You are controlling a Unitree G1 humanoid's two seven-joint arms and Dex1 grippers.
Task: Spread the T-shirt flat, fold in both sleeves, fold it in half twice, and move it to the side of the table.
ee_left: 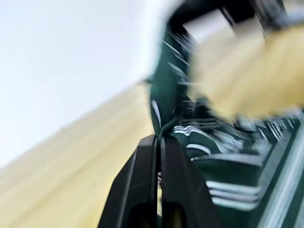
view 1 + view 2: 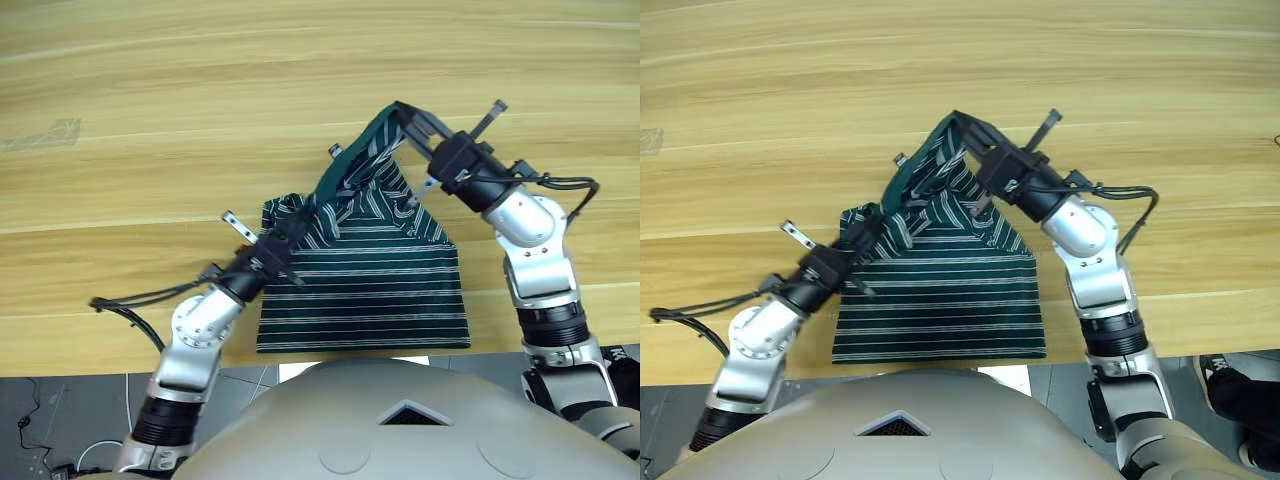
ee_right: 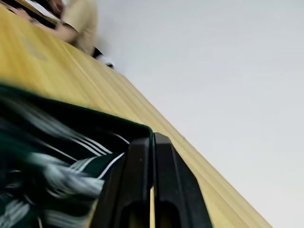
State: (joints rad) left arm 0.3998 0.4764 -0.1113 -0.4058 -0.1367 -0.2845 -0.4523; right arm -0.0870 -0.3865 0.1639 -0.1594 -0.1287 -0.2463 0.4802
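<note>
Left eye view: right gripper (image 2: 400, 112) pinches the dark-green white-striped T-shirt (image 2: 365, 290) where it is raised on the far side, left gripper (image 2: 300, 225) pinches it at the left; light wooden table (image 2: 150, 100) stretches wide beyond.

We cannot tell which part of the shirt each gripper pinches. The tips of the left gripper (image 2: 297, 227) show, closed on the cloth, and so do those of the right gripper (image 2: 402, 112). In the left wrist view the shirt smears into streaks, and the dark shape (image 1: 209, 10) beyond is too blurred to name.
</note>
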